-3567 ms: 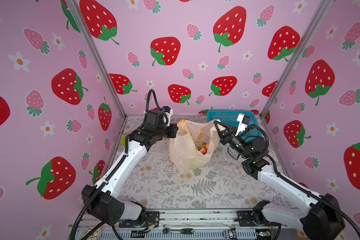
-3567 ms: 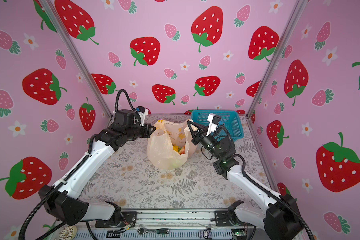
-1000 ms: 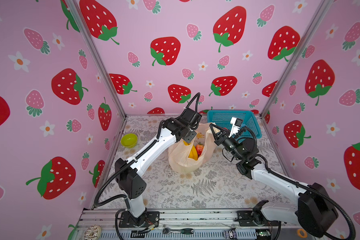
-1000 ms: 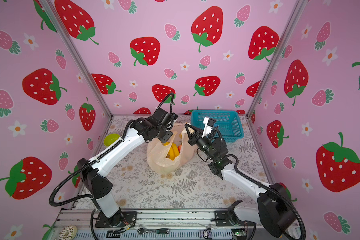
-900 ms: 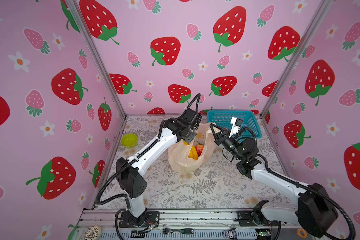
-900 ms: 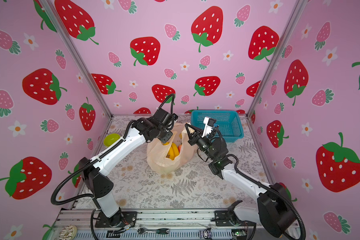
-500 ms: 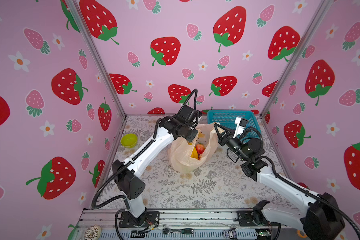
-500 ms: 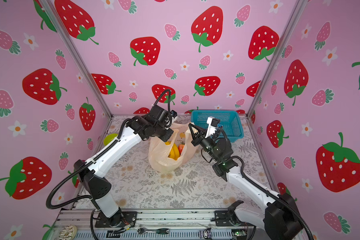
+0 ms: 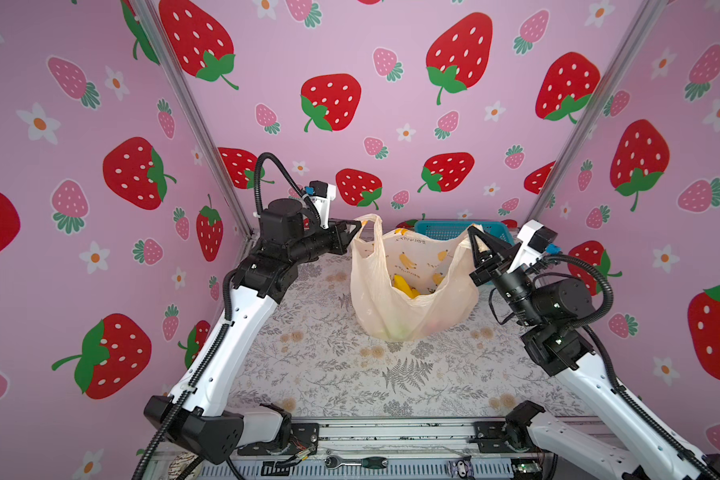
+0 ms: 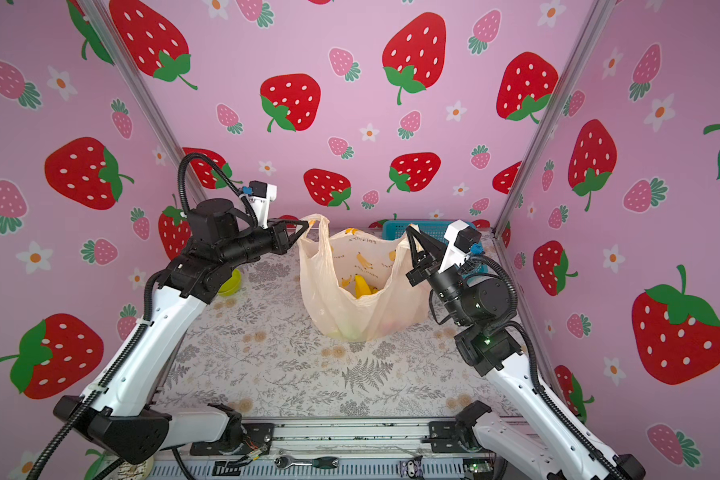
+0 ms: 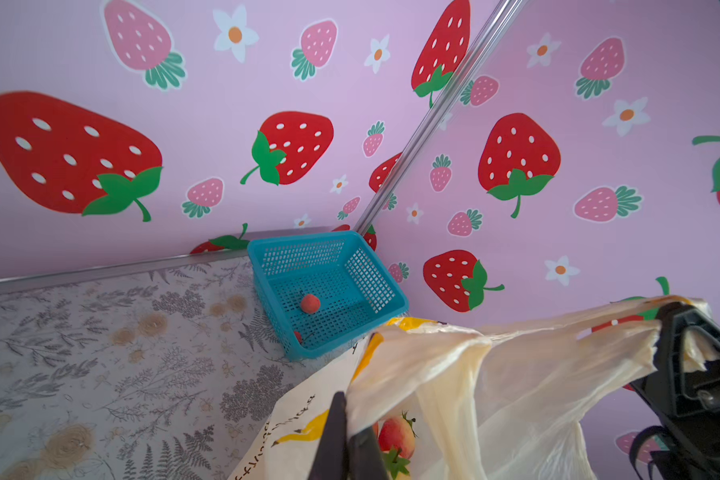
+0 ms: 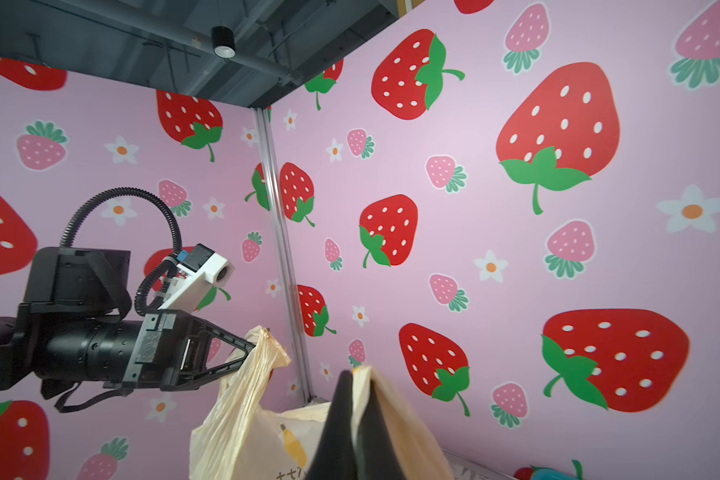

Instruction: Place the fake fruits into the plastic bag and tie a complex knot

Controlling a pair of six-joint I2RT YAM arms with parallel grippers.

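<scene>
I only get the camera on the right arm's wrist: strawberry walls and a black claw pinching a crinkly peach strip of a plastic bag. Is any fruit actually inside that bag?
Observer: Yes. Both top views show a bunch of yellow plastic bananas in the open mouth of the thin peach plastic bag.
Operator: Was any fruit left out?
Observer: The left wrist view shows at least one small red-pink peach-like fruit lying in the blue plastic mesh basket.
Operator: Is the bag dangling in the air?
Observer: No; in both top views its bottom seems to rest on the floral tabletop.
</scene>
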